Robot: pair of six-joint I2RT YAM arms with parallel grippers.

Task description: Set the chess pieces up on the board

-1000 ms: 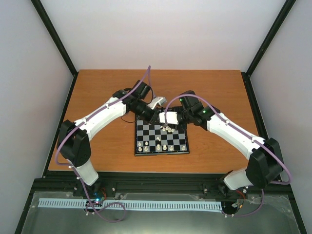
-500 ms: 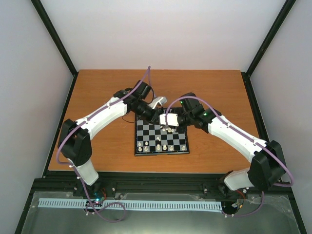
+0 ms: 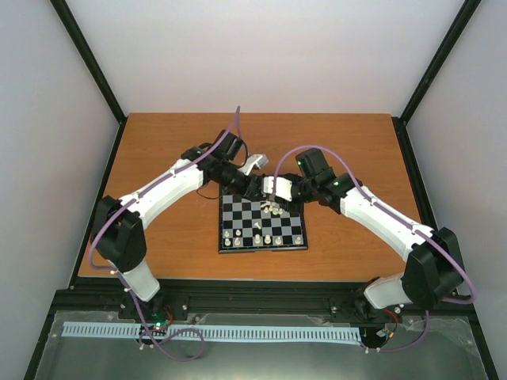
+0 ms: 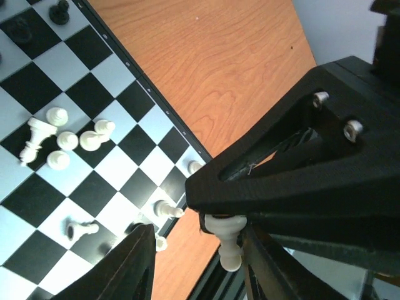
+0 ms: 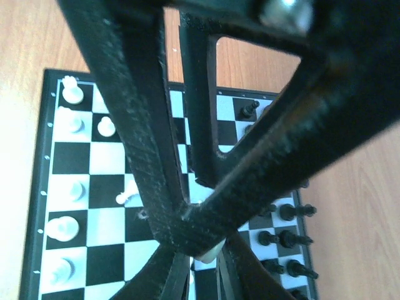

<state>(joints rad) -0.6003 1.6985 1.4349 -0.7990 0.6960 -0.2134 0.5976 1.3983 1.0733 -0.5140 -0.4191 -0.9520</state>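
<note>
The board (image 3: 238, 215) lies mid-table. Cream-white chess pieces (image 3: 262, 238) stand along its near row and a few sit loose (image 3: 274, 210) toward the far side. Both grippers meet above the board's far edge. My right gripper (image 3: 270, 192) is shut on a white chess piece (image 5: 210, 252), which shows in the left wrist view as a white chessman (image 4: 229, 242) hanging from its black fingers. My left gripper (image 3: 259, 190) is open, its fingers (image 4: 134, 265) apart on either side of that piece. Black chess pieces (image 5: 285, 238) line one side of the board (image 5: 70, 157).
One white piece lies tipped among several standing ones in a cluster (image 4: 64, 135) on the board (image 4: 39, 82), and more stand near its edge (image 4: 167, 209). Bare wooden table (image 3: 333, 150) surrounds the board. Black frame posts and pale walls stand at the sides.
My left gripper's jaws have spread apart. The right gripper has shut on the white piece between its fingers.
</note>
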